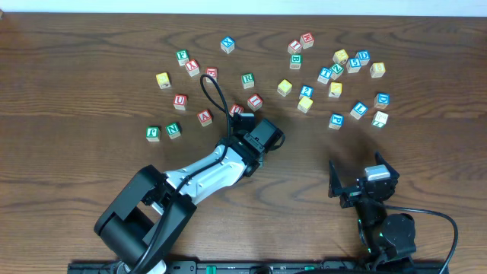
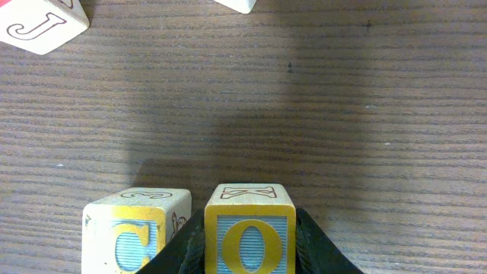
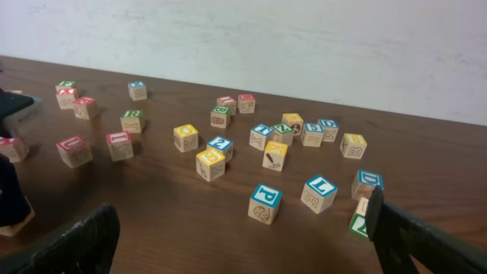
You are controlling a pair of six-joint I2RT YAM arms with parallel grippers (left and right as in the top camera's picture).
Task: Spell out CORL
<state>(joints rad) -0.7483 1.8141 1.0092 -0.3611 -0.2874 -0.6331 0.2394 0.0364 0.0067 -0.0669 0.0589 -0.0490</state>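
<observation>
Dark wooden table, with loose letter cubes scattered over the far half.

Overhead: the left gripper is extended to the table's middle, at the near edge of the scatter. What it holds is hidden under the wrist here. The green R cube is seen farther out, apart from it and untouched. The right gripper is placed near the front edge, its fingers spread wide with nothing between them. The blue L cube lies beyond it, well apart, with a P cube just beside.

Left wrist: the O cube, yellow-framed with a yellow O on blue stripes, is pinched upright between the two black fingers, one against each side face. The C cube stands just beside it on the frame's left, outside the grip. One finger is wedged between the two cubes, and they do not touch. A J cube is seen well apart, at the top left corner.

Right wrist: a pale wall is seen behind the table. The fingertips sit at the bottom corners of the frame, wide apart and empty. The L cube lies ahead of them, nearer the right-hand finger and not touched by either.
</observation>
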